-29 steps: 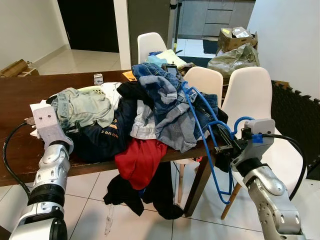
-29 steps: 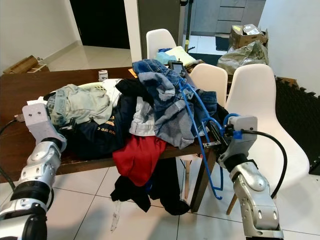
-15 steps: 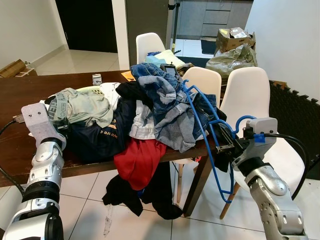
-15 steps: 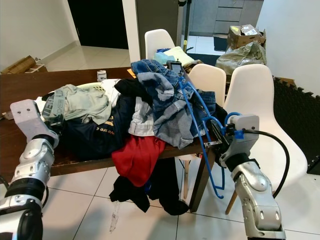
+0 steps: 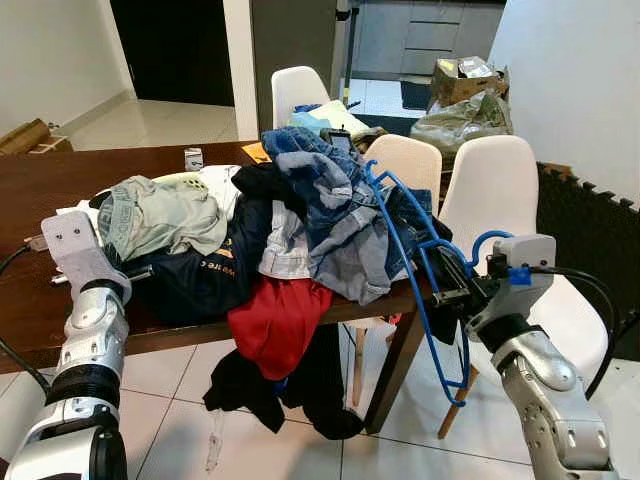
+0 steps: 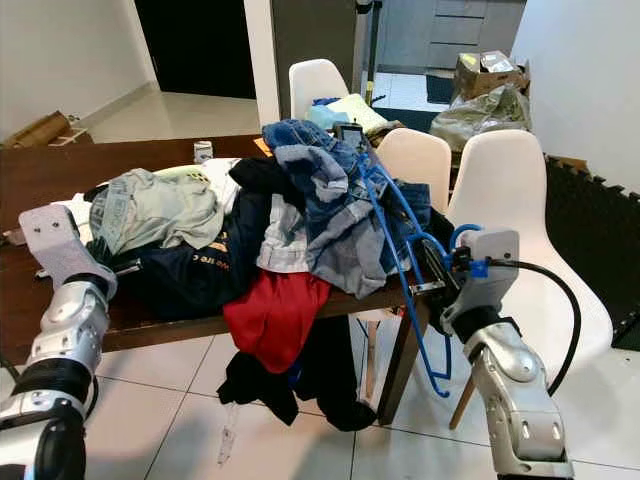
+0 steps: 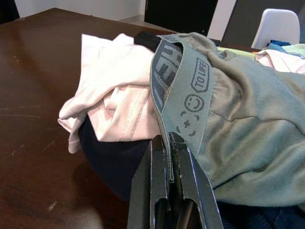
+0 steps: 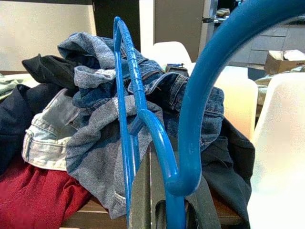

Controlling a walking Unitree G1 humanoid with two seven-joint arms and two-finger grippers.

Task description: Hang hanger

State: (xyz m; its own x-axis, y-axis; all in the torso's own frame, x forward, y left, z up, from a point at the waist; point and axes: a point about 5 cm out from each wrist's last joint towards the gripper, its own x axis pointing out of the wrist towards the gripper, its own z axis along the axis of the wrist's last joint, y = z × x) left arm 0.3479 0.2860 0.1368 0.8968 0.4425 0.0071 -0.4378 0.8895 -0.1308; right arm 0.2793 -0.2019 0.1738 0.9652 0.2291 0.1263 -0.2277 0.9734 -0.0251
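Observation:
A blue plastic hanger [image 5: 418, 283] hangs off the table's right corner, its hook [image 8: 209, 90] curving up beside my right wrist. My right gripper [image 5: 452, 296] is shut on the hanger's neck. The hanger's long bars [image 8: 127, 81] lean against a heap of jeans [image 5: 335, 215]. At the table's left, my left gripper [image 5: 135, 272] is shut on the waistband of pale green shorts [image 7: 228, 124], which lie over a white garment [image 7: 119, 109] and a navy one [image 5: 205, 280].
The dark wooden table [image 5: 40, 190] carries a big pile of clothes; a red garment [image 5: 275, 320] and black ones spill over its front edge to the tiled floor. White chairs [image 5: 495, 190] stand right of the table. A black mat wall [image 5: 590, 230] lies far right.
The view shifted slightly. My left arm moved a little to the left and now has the green waistband in its fingers. The right gripper and hanger stayed almost still.

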